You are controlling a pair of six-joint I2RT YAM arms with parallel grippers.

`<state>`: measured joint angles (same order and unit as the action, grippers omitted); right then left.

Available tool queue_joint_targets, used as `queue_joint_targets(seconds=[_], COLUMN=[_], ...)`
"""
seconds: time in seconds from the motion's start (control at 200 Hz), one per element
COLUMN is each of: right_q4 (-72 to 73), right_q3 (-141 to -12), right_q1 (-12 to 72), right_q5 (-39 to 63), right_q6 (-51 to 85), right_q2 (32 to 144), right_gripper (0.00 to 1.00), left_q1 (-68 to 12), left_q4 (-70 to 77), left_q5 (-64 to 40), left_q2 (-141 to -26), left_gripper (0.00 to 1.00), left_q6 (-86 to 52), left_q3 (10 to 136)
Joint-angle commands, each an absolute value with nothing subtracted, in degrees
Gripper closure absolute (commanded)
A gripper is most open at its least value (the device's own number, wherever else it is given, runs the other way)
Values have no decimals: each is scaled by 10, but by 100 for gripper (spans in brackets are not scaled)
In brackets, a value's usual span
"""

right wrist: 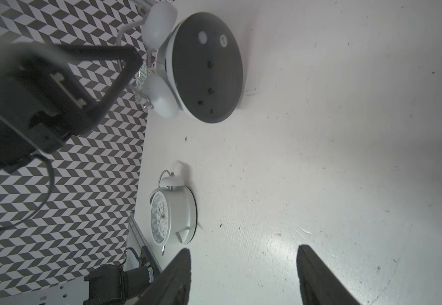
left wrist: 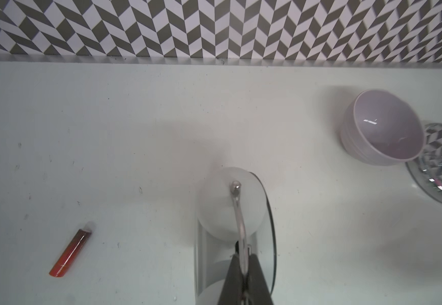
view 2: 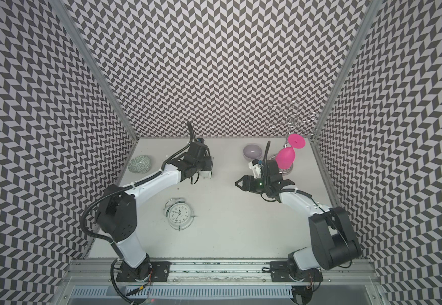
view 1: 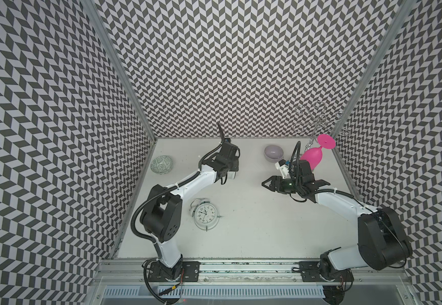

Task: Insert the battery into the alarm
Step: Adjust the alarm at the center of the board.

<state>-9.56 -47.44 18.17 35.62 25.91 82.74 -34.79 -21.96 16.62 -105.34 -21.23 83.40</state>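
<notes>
Back turned out: white twin-bell alarm clock [right wrist: 206, 66]
Left gripper [left wrist: 242, 260] pinches its chrome handle [left wrist: 238, 211], likely presenting it to the spread, empty right gripper [right wrist: 243, 249].

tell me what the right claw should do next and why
Probably send the right claw to the battery and grasp it: its jaws stand open and empty, the battery lies loose on the table, and the left claw grips the held alarm by its handle.

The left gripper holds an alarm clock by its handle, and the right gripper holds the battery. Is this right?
No: the right gripper is open and empty; the battery lies on the table, as the left wrist view shows. The left gripper does hold the alarm clock by its handle.
</notes>
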Motion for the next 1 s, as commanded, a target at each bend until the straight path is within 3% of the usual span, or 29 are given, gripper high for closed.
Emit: queue_joint_targets(seconds=[0.0,0.16,0.401,0.586,0.706,0.776,0.991], right_q4=[-66,-83,-82,-76,-74,-74,-52], right_q3=[-464,-452,-415,-403,-405,-407,-408], right_q1=[180,180,180,179,179,179,180], right_q5=[366,356,356,356,349,342,344], right_q6=[242,229,228,234,233,234,230], right_q2=[798,769,728,716,713,710,707], right_gripper=[36,37,37,37,38,38,40], left_q1=[-379,-405,-394,-374,-359,-354,-353], left_q4=[-316,-341,-296,-284,-275,-272,-223], left_q5=[277,286,130,70,41,35,19], left_q2=[-1115,-1177,-1232,-1278,-1288,-1282,-1172], left_gripper=[100,100,100,92,71,45,23], left_q6=[-183,-181,-206,-206,-210,-218,-237], left_q3=[891,949,983,1025,1030,1028,943])
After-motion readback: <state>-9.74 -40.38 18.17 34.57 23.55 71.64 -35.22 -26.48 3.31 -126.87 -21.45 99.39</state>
